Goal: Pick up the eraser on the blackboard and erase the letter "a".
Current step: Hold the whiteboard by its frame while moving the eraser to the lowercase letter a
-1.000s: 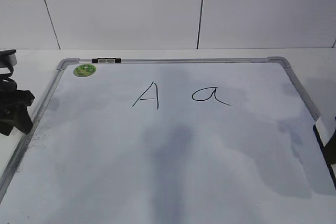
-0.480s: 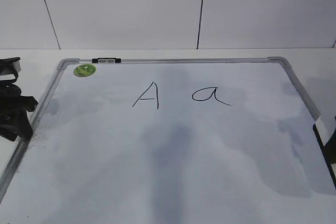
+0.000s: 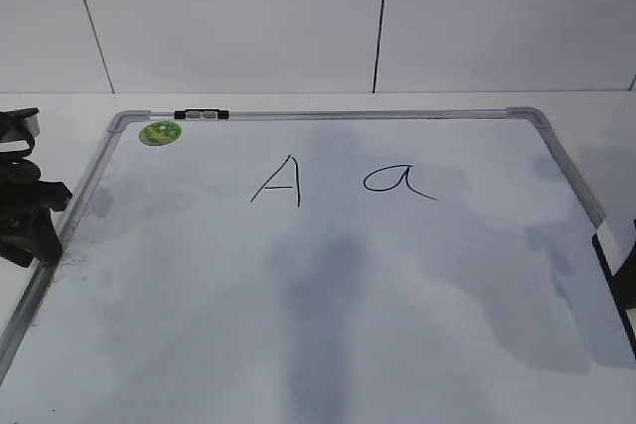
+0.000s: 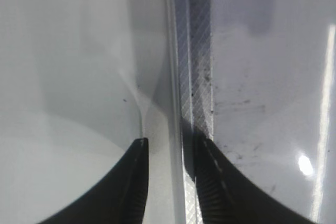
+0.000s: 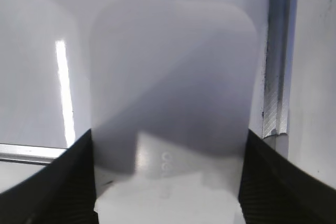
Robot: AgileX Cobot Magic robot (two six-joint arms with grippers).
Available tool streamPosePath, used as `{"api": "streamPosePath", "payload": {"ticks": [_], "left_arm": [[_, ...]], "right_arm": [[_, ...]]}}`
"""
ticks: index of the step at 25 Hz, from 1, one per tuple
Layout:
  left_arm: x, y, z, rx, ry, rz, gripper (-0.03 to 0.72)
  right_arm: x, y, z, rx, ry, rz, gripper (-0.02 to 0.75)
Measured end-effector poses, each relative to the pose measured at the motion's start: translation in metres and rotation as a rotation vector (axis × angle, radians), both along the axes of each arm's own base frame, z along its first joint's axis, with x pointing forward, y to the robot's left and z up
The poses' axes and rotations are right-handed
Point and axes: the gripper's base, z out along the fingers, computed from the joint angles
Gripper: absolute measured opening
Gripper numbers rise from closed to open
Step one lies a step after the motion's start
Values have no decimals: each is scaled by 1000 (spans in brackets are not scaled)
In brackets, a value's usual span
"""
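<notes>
At the right edge of the blackboard [image 3: 328, 325], your right gripper [image 5: 168, 182] has its fingers spread wide, one on each side of the white eraser [image 5: 173, 82], which lies flat by the frame. Far from it, mid-board, the letter "a" [image 3: 397, 182] stands unerased beside a capital "A" [image 3: 278, 182]. Your left gripper [image 4: 170, 182] sits at the left frame, fingers narrowly parted and holding nothing.

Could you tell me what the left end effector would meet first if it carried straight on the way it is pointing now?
Probably the grey frame of the blackboard: in the left wrist view the left end effector is open, its fingers straddling that rail. Depth is unclear, so how close it sits is uncertain.
</notes>
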Motion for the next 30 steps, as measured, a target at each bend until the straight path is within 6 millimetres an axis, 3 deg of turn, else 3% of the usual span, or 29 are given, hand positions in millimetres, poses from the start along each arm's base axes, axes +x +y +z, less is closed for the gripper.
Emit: {"api": "streamPosePath", "payload": {"ticks": [9,21,30], "left_arm": [[1,0,1,-3,-2,3,157],[0,-1,1,-5,1,1,146],[0,-2,1,-14,11,3,72]], "right_arm": [[0,0,0,0,0,0,560],[0,0,0,0,0,0,560],[0,0,0,0,0,0,560]]}}
